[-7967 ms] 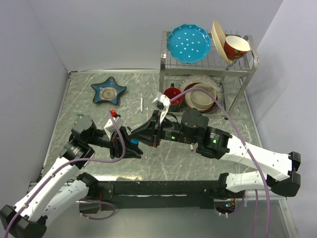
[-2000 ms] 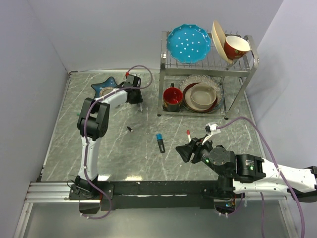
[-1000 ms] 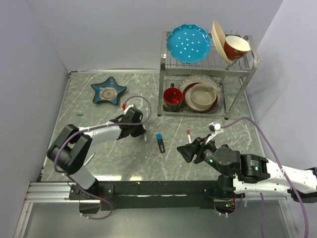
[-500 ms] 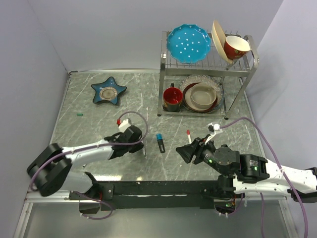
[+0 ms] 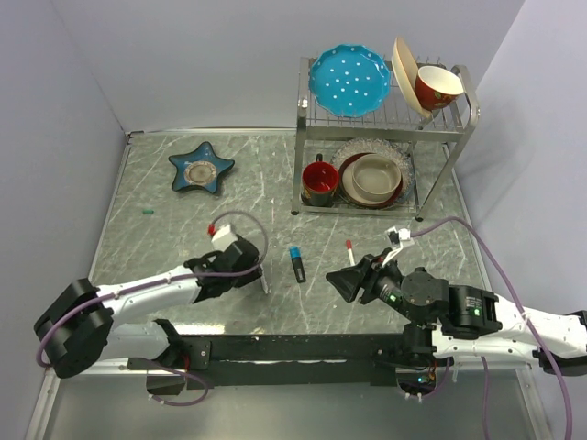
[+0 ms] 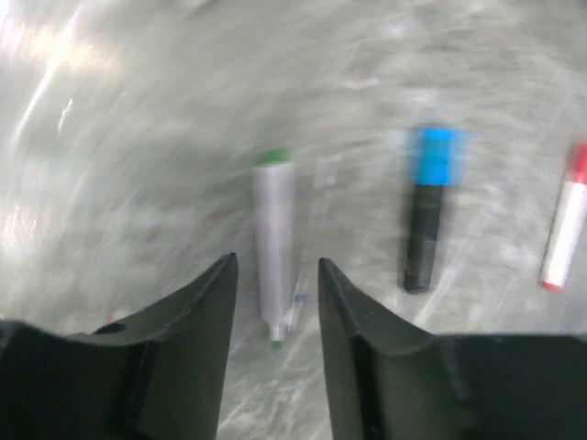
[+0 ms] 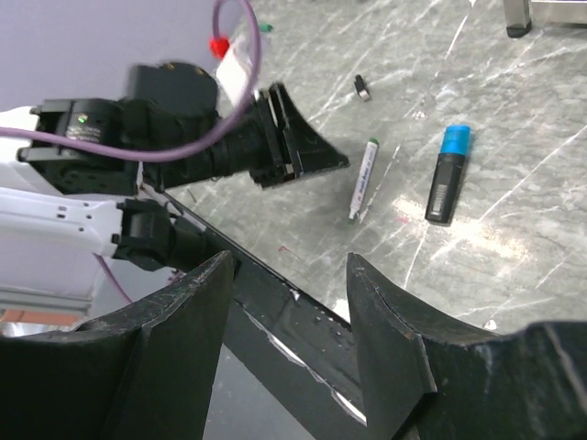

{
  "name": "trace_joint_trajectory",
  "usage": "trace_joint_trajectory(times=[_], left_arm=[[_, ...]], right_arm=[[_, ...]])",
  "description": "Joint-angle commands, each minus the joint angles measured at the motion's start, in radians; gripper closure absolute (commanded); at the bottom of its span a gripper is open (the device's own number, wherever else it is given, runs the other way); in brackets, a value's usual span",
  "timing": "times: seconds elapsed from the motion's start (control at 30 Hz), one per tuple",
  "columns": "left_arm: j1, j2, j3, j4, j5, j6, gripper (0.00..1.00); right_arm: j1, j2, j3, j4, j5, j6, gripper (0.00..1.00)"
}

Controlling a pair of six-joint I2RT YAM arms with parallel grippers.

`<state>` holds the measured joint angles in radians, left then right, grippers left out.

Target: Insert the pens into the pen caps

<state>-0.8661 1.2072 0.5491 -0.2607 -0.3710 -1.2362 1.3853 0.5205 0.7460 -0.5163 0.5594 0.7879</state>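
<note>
**Task items.** A slim white pen (image 6: 273, 246) with a green end lies flat on the table (image 5: 183, 197), near the front edge. Beside it lies a thicker black marker (image 6: 426, 225) with a bright blue end, matte and cylindrical. A thin white pen with a red tip (image 6: 563, 227) lies further to the right. The three lie roughly parallel and do not touch. A tiny black cap (image 7: 362, 87) rests well apart from them, further back. A small teal cap (image 5: 147, 213) lies near the left wall.

**End effectors.** The left gripper (image 6: 275, 268) is low over the table with its black fingers parted. The green-ended pen lies between the fingertips, with a gap on each side, and is not clamped. The right gripper (image 7: 289, 266) hovers near the red-tipped pen with its jaws moderately apart and holds nothing.

**Surface and room.** The table is a glossy grey slab with a stone look and white veining, and reflections streak across it. Plain pale lavender walls close it in on three sides. A star-shaped blue dish (image 5: 201, 169) sits at the back left. A chromed wire dish rack (image 5: 300, 137) stands at the back right. It holds a dotted turquoise plate (image 5: 348, 81), a red mug (image 5: 319, 181) and stacked beige bowls (image 5: 374, 179).
</note>
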Motion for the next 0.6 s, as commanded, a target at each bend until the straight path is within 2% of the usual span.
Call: trace_joint_trajectory(times=[0.0, 0.1, 0.13, 0.17, 0.2, 0.27, 0.3, 0.4, 0.5, 0.57], left_arm=[[-0.004, -0.077, 0.187, 0.083, -0.007, 0.674, 0.51], [-0.002, -0.072, 0.302, 0.034, 0.09, 1.0, 0.47], [-0.002, -0.069, 0.345, 0.014, 0.099, 1.053, 0.47], [-0.002, -0.069, 0.36, -0.011, 0.177, 1.11, 0.46], [-0.002, -0.069, 0.37, -0.021, 0.232, 1.267, 0.47], [-0.002, -0.074, 0.367, -0.057, 0.334, 1.429, 0.47], [-0.002, -0.074, 0.362, -0.075, 0.393, 1.586, 0.48], [-0.002, -0.048, 0.365, -0.187, 0.492, 1.81, 0.48], [-0.001, 0.02, 0.385, -0.279, 0.535, 1.961, 0.46], [0.013, 0.049, 0.405, -0.299, 0.547, 2.003, 0.46]], right_arm=[[0.004, -0.023, 0.01, -0.005, 0.016, 0.01, 0.4], [0.006, -0.042, 0.004, -0.014, 0.025, 0.011, 0.4], [0.006, -0.048, 0.001, -0.014, 0.03, 0.011, 0.4], [0.006, -0.063, -0.003, -0.011, 0.031, 0.01, 0.4], [0.008, -0.071, -0.007, -0.001, 0.03, 0.008, 0.4], [0.006, -0.085, -0.002, -0.001, 0.027, 0.001, 0.4], [0.006, -0.088, 0.003, -0.013, 0.028, -0.003, 0.4], [0.006, -0.096, 0.033, -0.069, 0.045, -0.009, 0.4], [0.006, -0.126, 0.046, -0.108, 0.076, -0.009, 0.4], [0.006, -0.145, 0.047, -0.12, 0.088, -0.004, 0.4]])
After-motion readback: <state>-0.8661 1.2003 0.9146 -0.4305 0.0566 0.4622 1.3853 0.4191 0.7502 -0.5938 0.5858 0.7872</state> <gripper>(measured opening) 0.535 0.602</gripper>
